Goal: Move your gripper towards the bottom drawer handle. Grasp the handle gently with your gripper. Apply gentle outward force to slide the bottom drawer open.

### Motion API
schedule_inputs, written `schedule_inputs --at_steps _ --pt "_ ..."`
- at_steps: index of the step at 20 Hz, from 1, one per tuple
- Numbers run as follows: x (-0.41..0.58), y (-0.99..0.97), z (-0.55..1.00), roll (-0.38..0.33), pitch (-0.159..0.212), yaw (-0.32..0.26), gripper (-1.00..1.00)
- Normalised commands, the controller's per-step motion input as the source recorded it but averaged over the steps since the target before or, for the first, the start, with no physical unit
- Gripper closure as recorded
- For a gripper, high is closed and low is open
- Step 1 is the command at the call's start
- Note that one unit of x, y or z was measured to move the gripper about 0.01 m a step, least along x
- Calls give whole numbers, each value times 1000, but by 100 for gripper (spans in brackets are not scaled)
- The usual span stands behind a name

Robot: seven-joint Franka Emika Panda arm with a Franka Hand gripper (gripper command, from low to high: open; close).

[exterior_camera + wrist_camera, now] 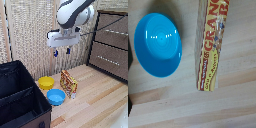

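**A:** So where are we at? Our gripper (pixel 62 50) hangs high in the air, above the wooden floor (pixel 100 95) and roughly over the bowls, nowhere near the cabinet. The blue-tipped fingers point straight down with a visible gap between them, so we'd call them spread, nothing pinched.

**B:** Yeah, and the wrist view backs that up: we only see the blue bowl (pixel 158 44) and the granola box (pixel 212 47) on the planks, side by side but apart. No drawer in there at all, because the camera looks at the floor.

**A:** The bottom drawer (pixel 107 59) sits at the exterior view's right, the tallest dark front, with the bottom drawer handle (pixel 107 58) as a thin silver bar across it. Looks shut to us, flush with the fronts above.

**B:** So we reckon it's the approach step, barely begun. We'd need to swing toward the cabinet, drop lower, and probably tilt the wrist so the fingers straddle that horizontal bar.

**A:** The yellow bowl (pixel 46 82) and black fabric box (pixel 20 95) sit on the other side, so no worries there.
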Motion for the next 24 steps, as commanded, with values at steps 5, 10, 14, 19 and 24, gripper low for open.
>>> schedule_inputs --at_steps 5,10,14,19,24 --pt "-118 -85 -8 -270 -59 202 -100" --pt "-170 -180 0 -318 -87 201 -100" --pt "-158 -184 0 -323 -90 197 -100" --pt "-147 -181 0 -326 -85 196 -100" --pt "-134 -177 0 -330 -84 195 -100"
